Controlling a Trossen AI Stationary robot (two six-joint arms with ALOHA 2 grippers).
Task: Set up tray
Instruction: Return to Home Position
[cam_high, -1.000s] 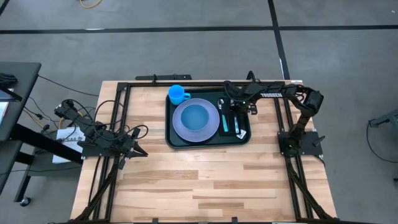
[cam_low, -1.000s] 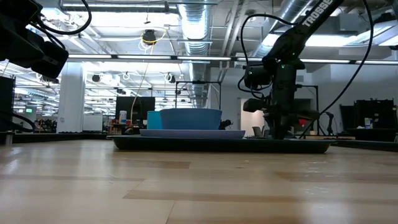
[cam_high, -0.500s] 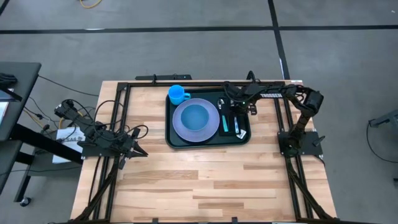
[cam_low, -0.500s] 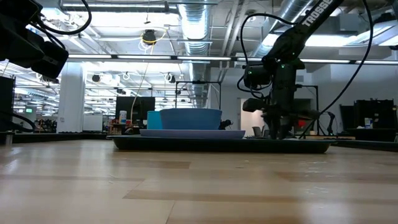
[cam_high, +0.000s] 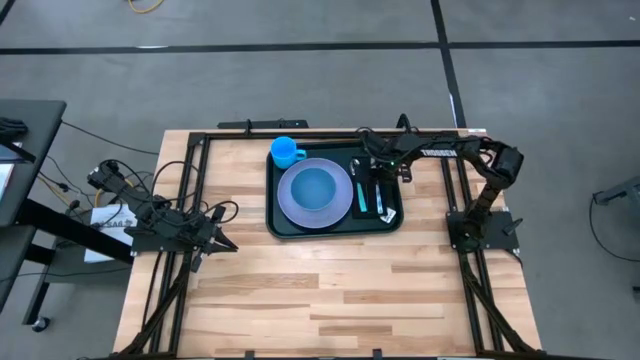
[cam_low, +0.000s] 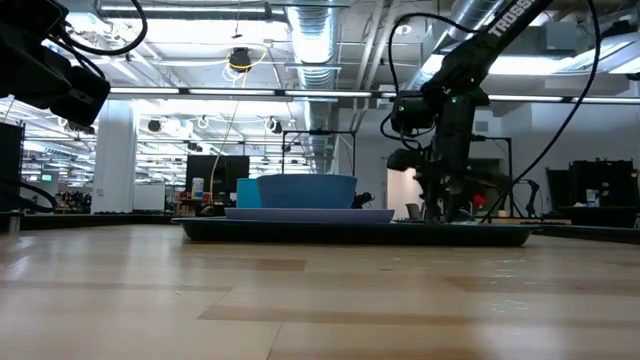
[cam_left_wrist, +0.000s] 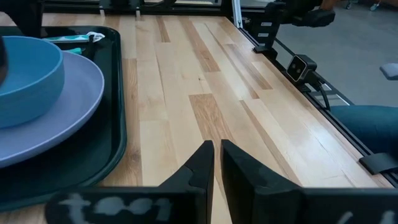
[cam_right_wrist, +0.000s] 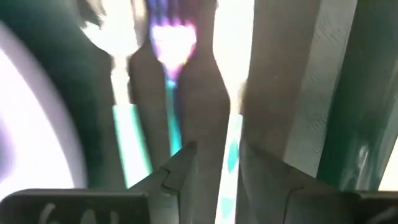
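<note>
Tray: the dark green tray (cam_high: 340, 231) lies flat on the wooden table (cam_high: 300, 290), about midway between the arms' bases.
Plate and bowl: a lavender plate (cam_high: 291, 207) fills the tray's left part, and a blue bowl (cam_high: 315, 187) sits in the middle of it.
Cup: a blue cup (cam_high: 285, 152) stands at the tray's corner beyond the plate. I cannot tell whether it is inside the rim.
Napkin: a black napkin (cam_high: 373, 210) lies in the tray's right part, just beside the plate.
Cutlery: a teal-handled spoon (cam_high: 361, 198) and a white/blue patterned knife (cam_high: 385, 207) lie lengthwise on the napkin. The right wrist view shows a third, fork-like piece (cam_right_wrist: 169, 43) between them, too blurred to be sure of.
Right gripper: the right gripper (cam_high: 378, 170) hovers over the napkin's end, fingers spread. The knife shows through the gap and nothing is pinched.
Left gripper: the left gripper (cam_high: 228, 246) is parked well above the table's left side, well apart from the tray, its fingers pressed nearly together and empty.
Done: by my reading every piece is in place, so the setting looks complete.
Left: probably only the right arm's withdrawal from over the tray to its rest pose.
</note>
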